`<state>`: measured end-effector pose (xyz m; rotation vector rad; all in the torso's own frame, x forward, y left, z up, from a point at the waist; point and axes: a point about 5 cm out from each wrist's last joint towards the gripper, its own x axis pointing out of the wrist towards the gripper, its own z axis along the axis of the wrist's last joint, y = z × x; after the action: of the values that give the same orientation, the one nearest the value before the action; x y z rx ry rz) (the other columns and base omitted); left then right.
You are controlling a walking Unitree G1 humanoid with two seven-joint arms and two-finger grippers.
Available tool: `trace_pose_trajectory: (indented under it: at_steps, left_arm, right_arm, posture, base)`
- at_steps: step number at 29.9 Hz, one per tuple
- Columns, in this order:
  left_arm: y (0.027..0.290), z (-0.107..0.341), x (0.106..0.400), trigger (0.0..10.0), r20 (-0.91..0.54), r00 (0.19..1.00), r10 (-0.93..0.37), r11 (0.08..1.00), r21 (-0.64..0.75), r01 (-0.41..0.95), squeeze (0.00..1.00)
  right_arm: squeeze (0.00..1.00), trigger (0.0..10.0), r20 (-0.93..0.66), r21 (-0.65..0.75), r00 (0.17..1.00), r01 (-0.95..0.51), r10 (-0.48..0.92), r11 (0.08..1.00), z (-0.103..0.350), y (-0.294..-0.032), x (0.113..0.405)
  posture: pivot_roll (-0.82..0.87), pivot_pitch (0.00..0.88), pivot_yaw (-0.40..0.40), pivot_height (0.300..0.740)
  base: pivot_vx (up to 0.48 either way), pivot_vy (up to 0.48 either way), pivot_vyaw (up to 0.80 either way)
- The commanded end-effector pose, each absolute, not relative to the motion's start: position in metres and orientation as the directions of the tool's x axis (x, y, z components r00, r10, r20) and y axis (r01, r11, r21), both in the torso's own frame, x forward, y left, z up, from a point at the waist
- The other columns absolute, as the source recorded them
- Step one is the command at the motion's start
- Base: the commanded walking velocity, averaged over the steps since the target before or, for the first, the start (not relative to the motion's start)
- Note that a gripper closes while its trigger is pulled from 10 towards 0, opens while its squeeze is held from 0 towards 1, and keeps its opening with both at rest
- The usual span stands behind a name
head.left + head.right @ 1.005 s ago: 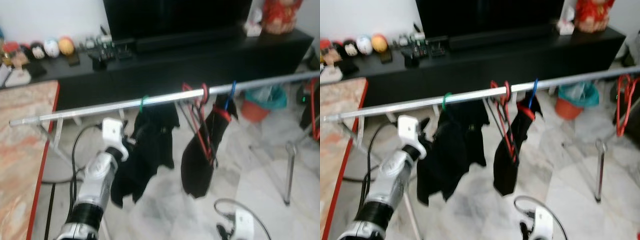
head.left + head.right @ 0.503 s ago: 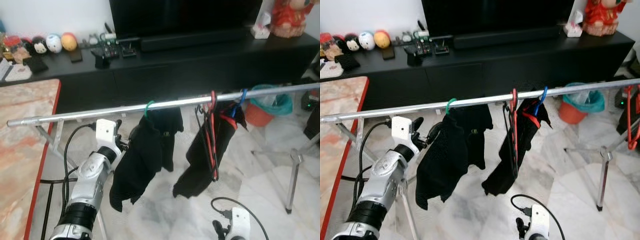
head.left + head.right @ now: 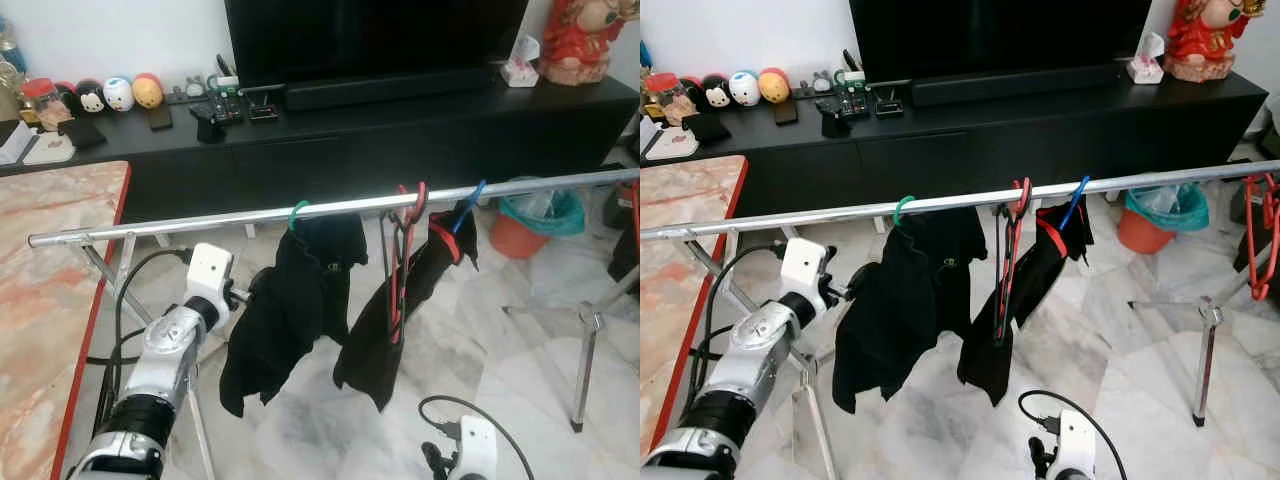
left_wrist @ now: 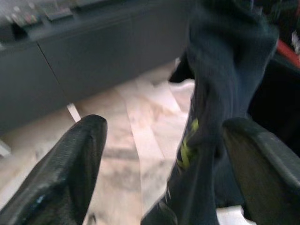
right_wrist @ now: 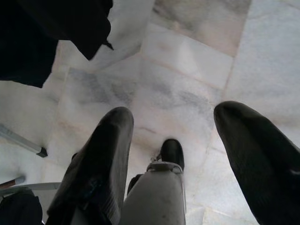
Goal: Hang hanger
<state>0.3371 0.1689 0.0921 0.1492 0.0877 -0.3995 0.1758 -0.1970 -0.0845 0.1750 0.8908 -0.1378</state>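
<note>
A silver rail (image 3: 250, 217) runs across the room on folding legs, in front of a long black cabinet (image 3: 400, 130).

Green hanger (image 3: 297, 212) is hooked on the rail, nearer its left end, with a black garment (image 3: 295, 300) hanging from it. Just to its right on the rail: red hanger (image 3: 410, 205) and blue hanger (image 3: 466, 203), with a second black garment (image 3: 400, 310) draped there; which of the two carries it cannot be told.

More red hangers (image 3: 1260, 235) hang at the rail's far right end.

Left gripper (image 4: 164, 154) is raised below the rail, just beside the left edge of the first black garment. Its fingers (image 4: 75, 159) are spread wide, nothing clamped; the cloth hangs between them, contact with the pads is unclear. The left arm (image 3: 165, 365) comes up from the lower left, next to the red-edged marble table (image 3: 50, 300).

Right gripper (image 5: 171, 154) hangs low over the marble floor (image 5: 187, 70), fingers wide apart, holding nothing. Its wrist (image 3: 475, 450) sits at the bottom of the head view, below the second garment.

Small toys (image 3: 120, 93) sit at the cabinet's left end, a red figurine (image 3: 585, 40) at its right end.
</note>
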Motion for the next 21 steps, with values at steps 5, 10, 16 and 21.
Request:
trace_pose_trajectory:
  at_steps: [5, 10, 16, 21]
  left_arm:
    - [0.166, 0.094, 0.345, 10.0, -0.132, 0.917, -0.377, 0.909, 0.139, 0.393, 1.00]
    - [0.163, 0.095, 0.349, 10.0, -0.129, 0.920, -0.370, 0.917, 0.110, 0.384, 1.00]
    - [0.156, 0.096, 0.355, 10.0, -0.122, 0.924, -0.362, 0.926, 0.072, 0.372, 1.00]
    - [0.141, 0.104, 0.366, 10.0, -0.118, 0.924, -0.363, 0.925, 0.073, 0.372, 0.00]
  right_arm:
    - [0.00, 10.0, -0.791, 0.102, 0.610, 0.196, -0.039, 0.975, -0.086, -0.194, 0.173]
    - [0.00, 10.0, -0.792, 0.103, 0.610, 0.197, -0.040, 0.975, -0.086, -0.194, 0.173]
    - [0.00, 10.0, -0.791, 0.105, 0.611, 0.195, -0.037, 0.975, -0.086, -0.194, 0.174]
    - [0.00, 10.0, -0.791, 0.108, 0.611, 0.190, -0.032, 0.976, -0.086, -0.194, 0.174]
  posture:
    - [0.01, 0.063, 0.038, 0.740]
    - [0.01, 0.064, 0.037, 0.740]
    - [0.01, 0.062, 0.032, 0.740]
    - [0.01, 0.057, 0.026, 0.740]
  base:
    - [0.000, 0.000, 0.00]
    - [0.000, 0.000, 0.00]
    - [0.000, 0.000, 0.00]
    - [0.000, 0.000, 0.00]
